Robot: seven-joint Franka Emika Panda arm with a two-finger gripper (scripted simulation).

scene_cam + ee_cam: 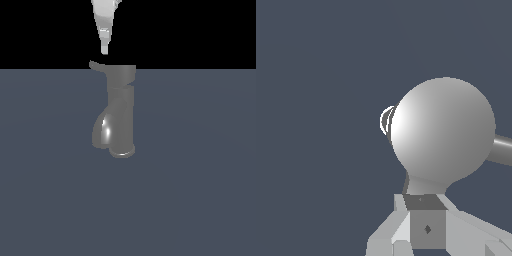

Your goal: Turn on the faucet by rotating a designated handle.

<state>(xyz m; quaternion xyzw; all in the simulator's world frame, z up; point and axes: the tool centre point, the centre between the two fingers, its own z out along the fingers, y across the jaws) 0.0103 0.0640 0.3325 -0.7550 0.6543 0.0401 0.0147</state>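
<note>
In the exterior view you see the dark grey, glossy metal faucet (pixel 120 112), an upright cylinder with a flared round base ring, standing on the flat slate-blue tabletop (pixel 200 190) near the middle of the frame. Its short bulging spout curves out toward the exterior view's left, low on the body. From the wider cylindrical cap at the top, the thin short grey lever handle (pixel 96 64) sticks out sideways, also toward the exterior view's left. Your white end effector (pixel 104 49) hangs down from the top edge, tapering to a narrow tip just above the handle's inner end; a small gap separates them. It holds nothing, and from this angle you cannot tell how far its fingers are parted.

In the wrist view you look straight down on the faucet's rounded top (pixel 443 132), a pale grey dome over the tabletop (pixel 316 75). A grey bar that may be the spout (pixel 501 150) runs off the frame's edge. The end effector (pixel 427 227) shows as pale blocky parts beside the dome, touching nothing; its opening stays unclear.
</note>
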